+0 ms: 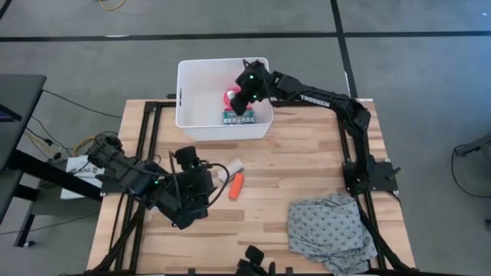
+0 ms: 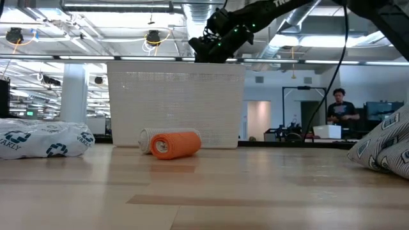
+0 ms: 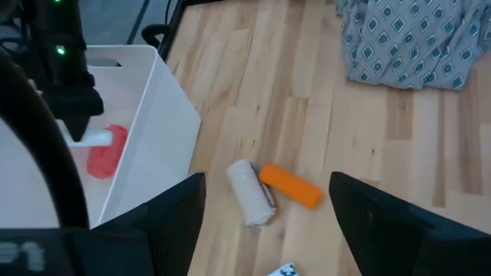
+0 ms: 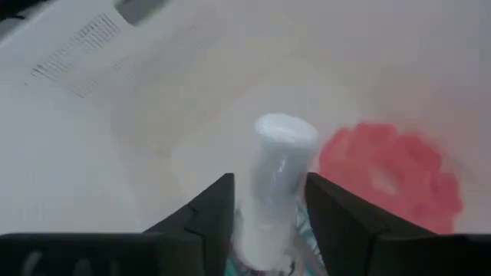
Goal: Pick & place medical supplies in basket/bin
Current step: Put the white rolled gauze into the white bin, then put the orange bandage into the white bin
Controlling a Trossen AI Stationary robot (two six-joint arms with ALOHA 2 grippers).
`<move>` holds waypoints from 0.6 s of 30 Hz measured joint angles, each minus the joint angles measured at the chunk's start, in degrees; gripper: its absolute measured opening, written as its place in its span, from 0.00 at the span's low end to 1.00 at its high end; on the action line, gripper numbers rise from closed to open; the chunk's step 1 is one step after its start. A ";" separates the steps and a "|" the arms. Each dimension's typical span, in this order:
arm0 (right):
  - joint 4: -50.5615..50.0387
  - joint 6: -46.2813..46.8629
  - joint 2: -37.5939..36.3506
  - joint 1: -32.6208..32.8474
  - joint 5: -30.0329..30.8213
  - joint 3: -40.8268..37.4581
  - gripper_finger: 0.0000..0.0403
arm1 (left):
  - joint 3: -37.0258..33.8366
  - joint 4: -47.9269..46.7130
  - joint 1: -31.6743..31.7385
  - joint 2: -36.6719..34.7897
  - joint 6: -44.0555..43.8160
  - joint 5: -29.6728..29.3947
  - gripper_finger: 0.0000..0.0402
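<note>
The white tub (image 1: 192,115) stands at the table's far edge. Inside it lie the pink roll (image 1: 228,97) and the green-and-white box (image 1: 234,117). My right gripper (image 1: 245,98) hangs over the tub's inside, opening around the small white tube (image 4: 276,184). The beige roll (image 1: 232,166) and the orange tube (image 1: 237,185) lie side by side on the wood, just in front of my open left gripper (image 3: 265,230). The white printed packet (image 2: 45,140) lies at the table's left; my left arm hides it in the high view. My right gripper is releasing the small white tube between its two fingers (image 4: 211,215), around the tube's lower half (image 4: 268,222). The fingers come from above, slanting down into the tub. The tube is lifted clear above the tub floor, its free end (image 4: 284,132) sticking out past the fingertips.
The grey patterned cloth (image 1: 330,228) lies crumpled at the table's near right corner. Bare wood stretches between it and the two rolls. The tub's tall walls (image 2: 176,102) block the low view of its inside. A person (image 2: 339,108) stands in the room beyond.
</note>
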 joint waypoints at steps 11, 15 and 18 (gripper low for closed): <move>0.93 -3.80 -0.08 -1.43 4.07 0.02 0.63 | 0.00 -0.02 -0.02 0.00 -3.14 0.02 0.67; 1.21 -2.18 -1.36 -1.96 6.02 -0.09 0.64 | 0.00 -0.02 -0.02 0.00 -5.61 0.04 0.67; -0.47 0.54 -3.64 -1.71 4.73 1.52 0.65 | 0.00 -0.02 -0.02 0.02 -6.95 0.42 0.67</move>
